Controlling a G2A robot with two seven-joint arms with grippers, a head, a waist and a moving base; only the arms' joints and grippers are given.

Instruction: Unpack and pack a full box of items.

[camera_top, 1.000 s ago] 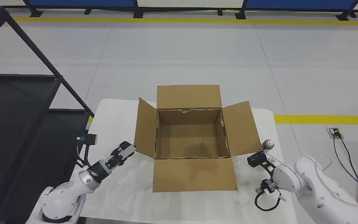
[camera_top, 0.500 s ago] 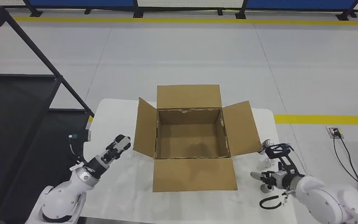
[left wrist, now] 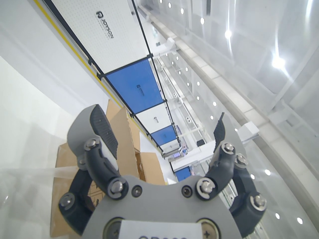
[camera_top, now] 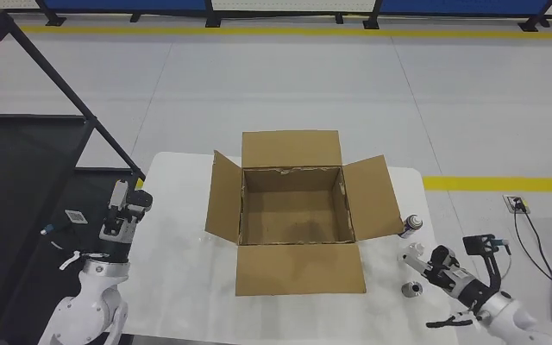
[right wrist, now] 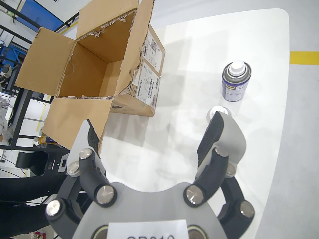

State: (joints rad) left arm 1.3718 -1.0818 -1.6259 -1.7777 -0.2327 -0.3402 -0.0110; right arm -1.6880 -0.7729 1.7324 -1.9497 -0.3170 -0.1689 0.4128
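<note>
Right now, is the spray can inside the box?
No, the can stands upright on the table, outside the box.

The left gripper (camera_top: 129, 200) swings off from the box (camera_top: 297, 267)'s left flap out to the left edge of the table (camera_top: 172, 259), and it's tipped up at the ceiling now. The right gripper (camera_top: 414, 256) backs off toward the near right corner with its jaws spread. That leaves the spray can (camera_top: 410, 226) standing on its own.

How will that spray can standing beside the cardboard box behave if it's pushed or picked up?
The spray can stands upright, tall and narrow, so a push near its top would probably tip it, and it could then roll on the smooth table. Its rigid, glossy round wall likely won't crush but may slip in a light grip.
</note>
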